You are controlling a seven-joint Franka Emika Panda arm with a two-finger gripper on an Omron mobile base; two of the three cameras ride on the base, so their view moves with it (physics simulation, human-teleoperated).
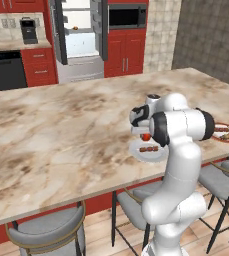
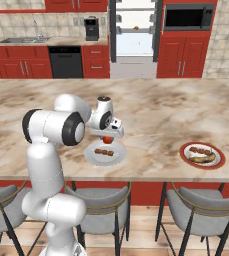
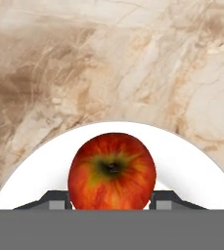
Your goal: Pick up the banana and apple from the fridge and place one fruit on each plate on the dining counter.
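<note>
The dining counter (image 2: 151, 107) spreads out in front of me, its beige-and-brown marbled top running wide across both base views. Behind it, against the back wall, the fridge (image 2: 134, 32) stands with its doors swung open and pale shelves showing. On the counter's near edge sit two plates, well apart — the plain white plate (image 2: 104, 153) directly beneath my hand, with small brown food pieces on its near side, and the red-rimmed plate (image 2: 202, 155) off to my right, which carries brown pieces and the yellow banana (image 2: 204, 159) lying across it. My gripper (image 3: 112, 200) hangs over the white plate, pointing down, with the apple (image 3: 112, 171) clamped between its fingers (image 3: 59, 201) — stem end up toward my hand camera, red skin shading to yellow around the stem. Whether the apple touches the plate I cannot tell.
</note>
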